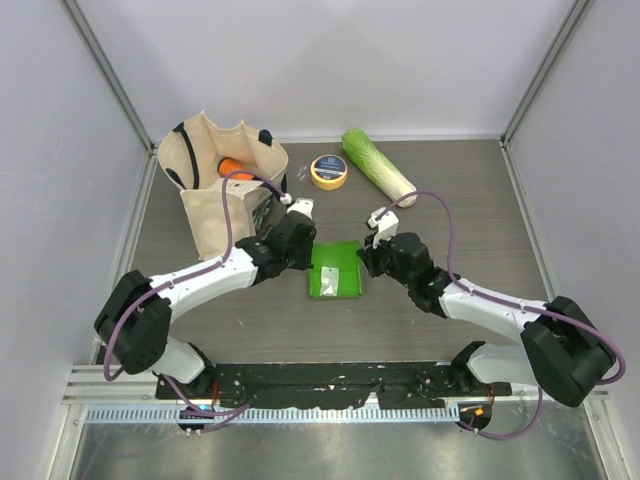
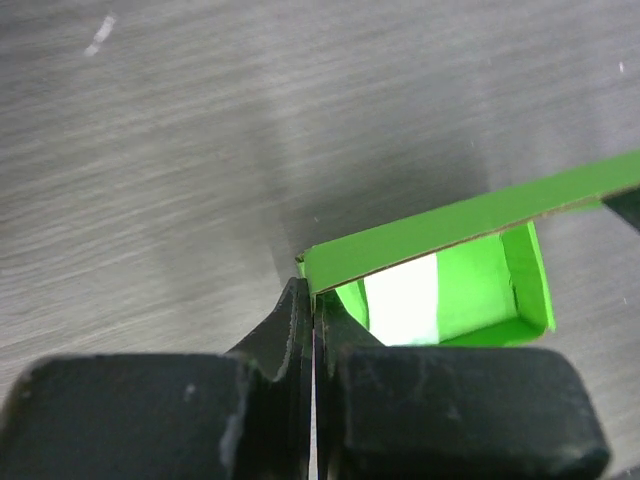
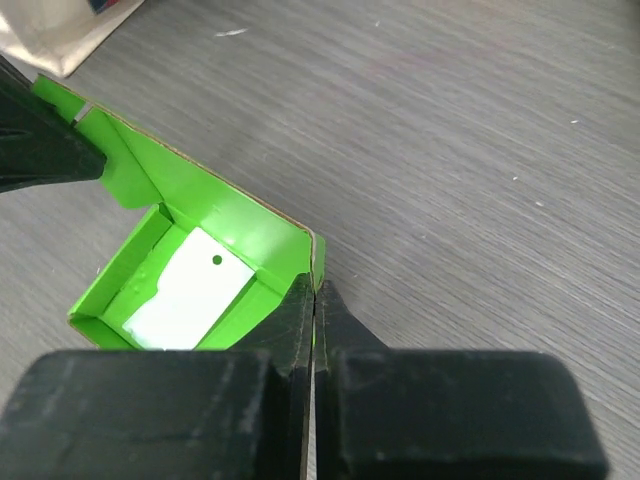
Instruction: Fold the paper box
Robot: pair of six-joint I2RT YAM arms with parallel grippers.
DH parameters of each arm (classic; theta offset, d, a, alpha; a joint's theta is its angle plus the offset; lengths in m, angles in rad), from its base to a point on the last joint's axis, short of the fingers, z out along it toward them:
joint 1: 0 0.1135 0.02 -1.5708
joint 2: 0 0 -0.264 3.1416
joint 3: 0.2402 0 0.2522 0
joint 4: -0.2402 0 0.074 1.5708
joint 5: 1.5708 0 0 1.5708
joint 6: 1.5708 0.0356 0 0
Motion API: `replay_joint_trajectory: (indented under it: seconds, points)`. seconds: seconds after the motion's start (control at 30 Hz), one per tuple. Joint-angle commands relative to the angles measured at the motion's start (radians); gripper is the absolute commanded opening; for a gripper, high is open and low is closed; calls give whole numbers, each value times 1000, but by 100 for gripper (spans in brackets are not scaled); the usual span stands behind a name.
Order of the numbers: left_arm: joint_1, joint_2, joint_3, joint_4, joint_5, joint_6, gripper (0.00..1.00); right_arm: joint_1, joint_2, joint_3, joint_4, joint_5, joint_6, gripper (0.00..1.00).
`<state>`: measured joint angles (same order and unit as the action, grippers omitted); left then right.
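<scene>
Two end effectors, angled inward, pinch the paper box's opposite corners.

A: Room around the box?
B: Tight at the sides. Left gripper pinches its far-left corner and right gripper its far-right corner. Both arms slant in from the near corners.
A: Far side?
B: Bare table between box and tape. Cabbage lies just right of the tape. Bag stands far left (close behind the left wrist), blocking that flank.
A: Near side?
B: Open wedge of table between the two arms, up to the box's near edge. Right side past the cabbage is open too.
</scene>
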<state>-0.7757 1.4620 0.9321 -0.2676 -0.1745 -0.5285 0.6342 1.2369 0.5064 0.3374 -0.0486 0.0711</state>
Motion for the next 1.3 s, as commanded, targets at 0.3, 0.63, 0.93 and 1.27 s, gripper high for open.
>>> replay_joint_trajectory:
  seconds: [0.3,0.63,0.93,1.27]
  points:
    - [-28,69,120,25,-431,-192,0,251,220,46,429,851,118,1]
    - [-57,52,-47,199,-451,-257,0,392,391,11,696,1165,111,1]
    - [-120,43,-110,220,-517,-338,0,475,481,-63,946,1266,62,1]
    - [-181,64,-159,216,-562,-377,0,558,599,-126,1296,1329,-97,1]
